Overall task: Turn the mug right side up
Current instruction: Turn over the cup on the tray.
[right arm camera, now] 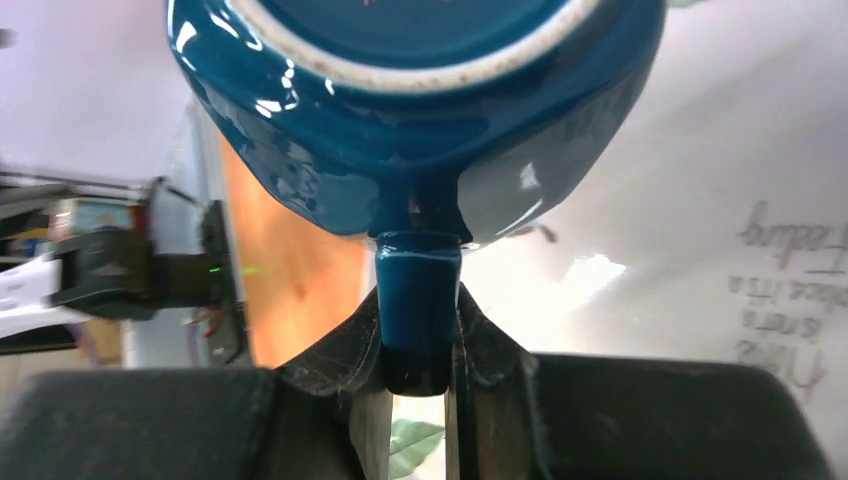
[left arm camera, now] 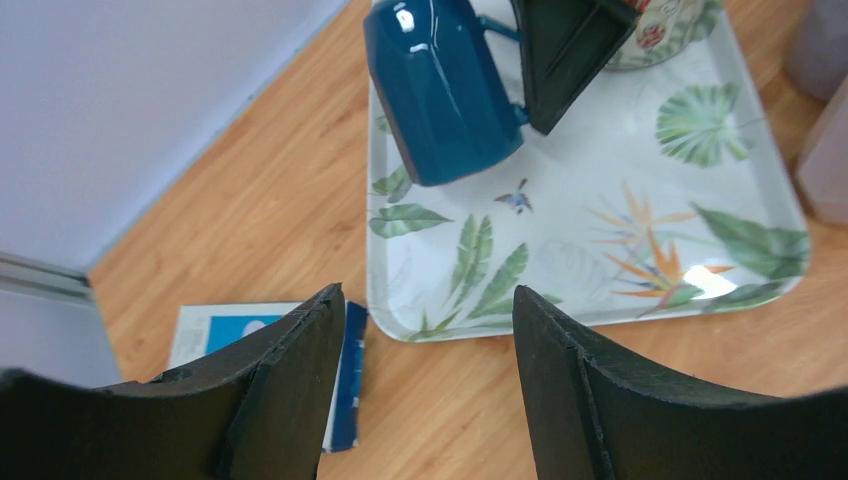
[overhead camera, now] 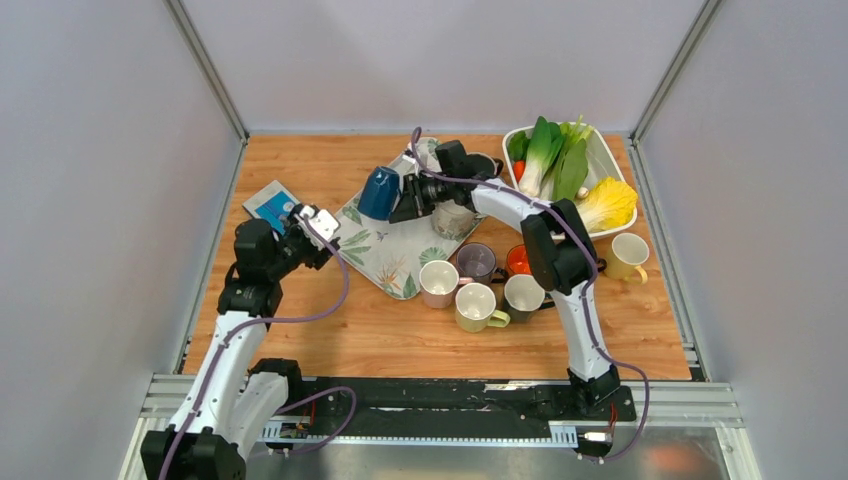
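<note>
From above, the mug hangs upside down and tilted over the far end of the tray, with the right claw shut on its handle. A floral mug stands just beside that claw, so a wrist roll could knock it. There is open room to the left, over bare tabletop. The left claw is wide open, empty and well apart.

In the left wrist view, the mug's rim sits low near the tray's left edge. Turning it without lifting could catch the rim there.

In the right wrist view, the pinch is on the thin handle alone, so the mug may swing or slip.
</note>
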